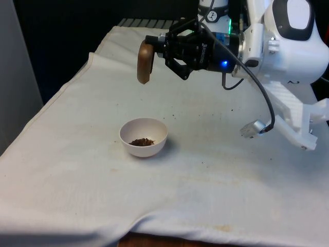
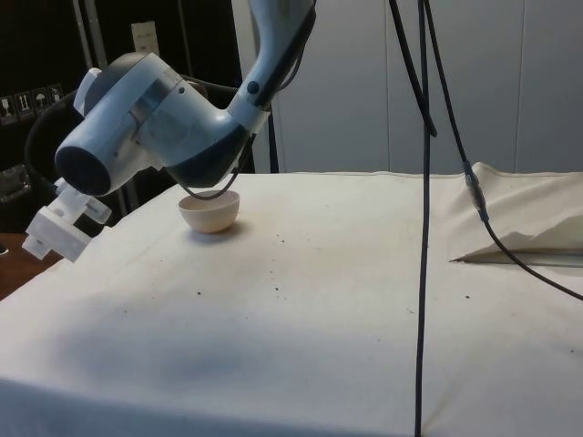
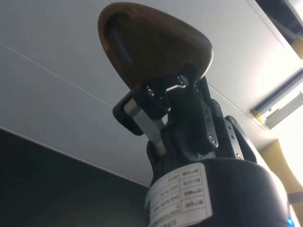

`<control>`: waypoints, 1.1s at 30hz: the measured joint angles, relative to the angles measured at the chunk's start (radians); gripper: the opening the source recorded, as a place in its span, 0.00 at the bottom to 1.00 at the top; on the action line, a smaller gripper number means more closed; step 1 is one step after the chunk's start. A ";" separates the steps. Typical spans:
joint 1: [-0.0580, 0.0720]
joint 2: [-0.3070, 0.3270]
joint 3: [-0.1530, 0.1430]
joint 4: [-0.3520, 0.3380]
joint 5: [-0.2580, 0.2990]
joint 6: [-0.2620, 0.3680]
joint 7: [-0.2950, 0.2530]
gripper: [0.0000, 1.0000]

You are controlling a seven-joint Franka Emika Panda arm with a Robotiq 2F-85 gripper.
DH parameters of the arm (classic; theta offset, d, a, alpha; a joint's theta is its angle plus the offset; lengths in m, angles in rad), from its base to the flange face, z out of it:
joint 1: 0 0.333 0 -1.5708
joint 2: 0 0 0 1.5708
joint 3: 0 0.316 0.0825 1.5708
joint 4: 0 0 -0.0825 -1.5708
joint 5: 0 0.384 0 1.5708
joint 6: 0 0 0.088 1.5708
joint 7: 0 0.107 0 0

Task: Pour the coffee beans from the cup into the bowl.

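A brown cup point(image 1: 145, 63) hangs tipped on its side above the table, behind and above the bowl, with my gripper point(image 1: 157, 45) shut on its upper edge. In the wrist view the cup point(image 3: 156, 47) sits clamped between the fingers point(image 3: 142, 118); my gripper point(image 3: 158, 97) points roughly level. The white bowl point(image 1: 144, 137) stands on the cloth with a small heap of coffee beans point(image 1: 142, 141) inside. I see no beans falling. From the side, the bowl point(image 2: 210, 211) shows just past the arm's white body point(image 2: 155, 127), which covers the gripper.
A few stray beans point(image 1: 174, 115) lie on the white cloth behind the bowl, and more specks point(image 2: 275, 273) show from the side. A black cable runs to the grey camera on the arm's bracket at the front view's right. A fold of cloth point(image 2: 524, 241) rises at the table's edge.
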 measured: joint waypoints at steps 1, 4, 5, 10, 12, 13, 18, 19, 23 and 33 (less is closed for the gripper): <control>0.000 0.000 0.000 0.000 0.000 0.000 0.001 0.00; 0.000 0.000 0.000 0.000 0.000 -0.001 0.002 0.00; 0.000 0.000 0.000 0.000 0.000 -0.001 0.002 0.00; 0.000 0.000 0.000 0.000 0.000 -0.001 0.003 0.00; 0.000 0.000 0.000 0.000 0.000 -0.001 0.004 0.00; -0.001 0.000 0.000 0.000 0.000 -0.001 0.004 0.00; -0.003 0.000 0.004 0.000 0.001 0.000 0.011 0.00; -0.005 0.000 0.006 0.001 0.002 0.000 0.013 0.00; -0.014 0.000 0.019 0.007 0.021 0.004 0.026 0.00; -0.028 -0.004 0.039 0.014 0.058 0.008 0.052 0.00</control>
